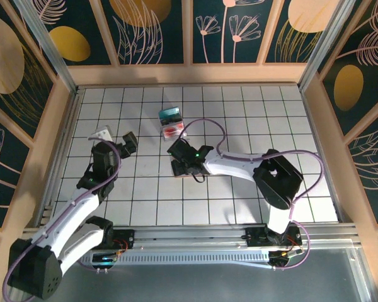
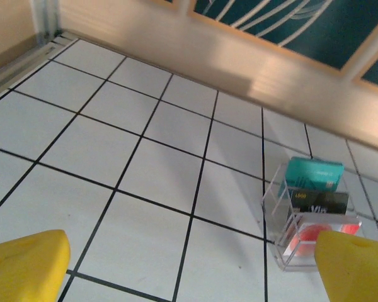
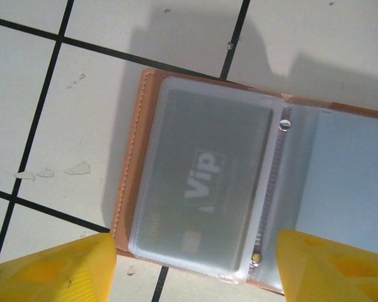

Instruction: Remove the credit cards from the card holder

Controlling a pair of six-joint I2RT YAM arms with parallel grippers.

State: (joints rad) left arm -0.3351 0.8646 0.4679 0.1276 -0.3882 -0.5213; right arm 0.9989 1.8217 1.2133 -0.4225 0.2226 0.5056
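Observation:
The card holder (image 3: 129, 157) lies open on the white tiles, with a tan stitched border and clear plastic sleeves. A grey card (image 3: 205, 182) printed "Vip" sits inside the left sleeve. My right gripper (image 3: 195, 270) hangs just above the holder's near edge, open, with one yellow finger (image 3: 50, 270) outside the tan border and the other over the sleeve spine. From above, the right gripper (image 1: 183, 160) covers most of the card holder (image 1: 190, 175). My left gripper (image 2: 192, 277) is open over bare tiles, with nothing between its yellow fingers (image 2: 25, 264). In the top view the left gripper (image 1: 127, 143) is at mid-left.
A small clear box (image 2: 312, 214) with teal, black and red contents stands just ahead and right of the left gripper; from above the box (image 1: 171, 123) is just beyond the right gripper. A small pale flat thing (image 1: 102, 133) is part of the left gripper. Wooden walls ring the tiled floor.

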